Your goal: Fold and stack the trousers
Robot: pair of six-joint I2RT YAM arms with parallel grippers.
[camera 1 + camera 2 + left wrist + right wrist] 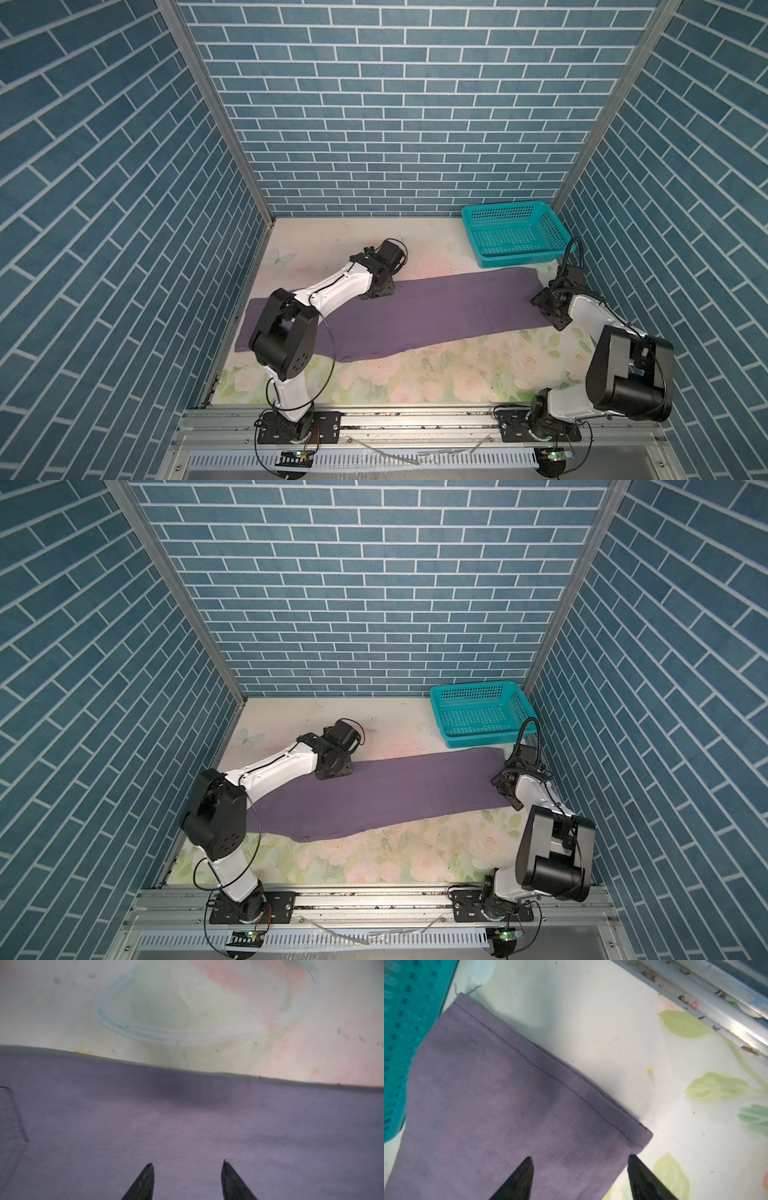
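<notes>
Left gripper [187,1163] and right gripper [580,1156] gape empty over trousers [508,1105], visible only in wrist views.

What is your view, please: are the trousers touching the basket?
Cannot tell. In the right wrist view the trousers meet the basket wall with no table showing between, but blur there could hide a gap.

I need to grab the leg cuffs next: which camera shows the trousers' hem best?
The right wrist view: the hem crosses the frame, stitching sharp, ahead of the open right gripper. In both top views it is small, partly behind the right arm. The left wrist view shows only a long edge of the trousers.
</notes>
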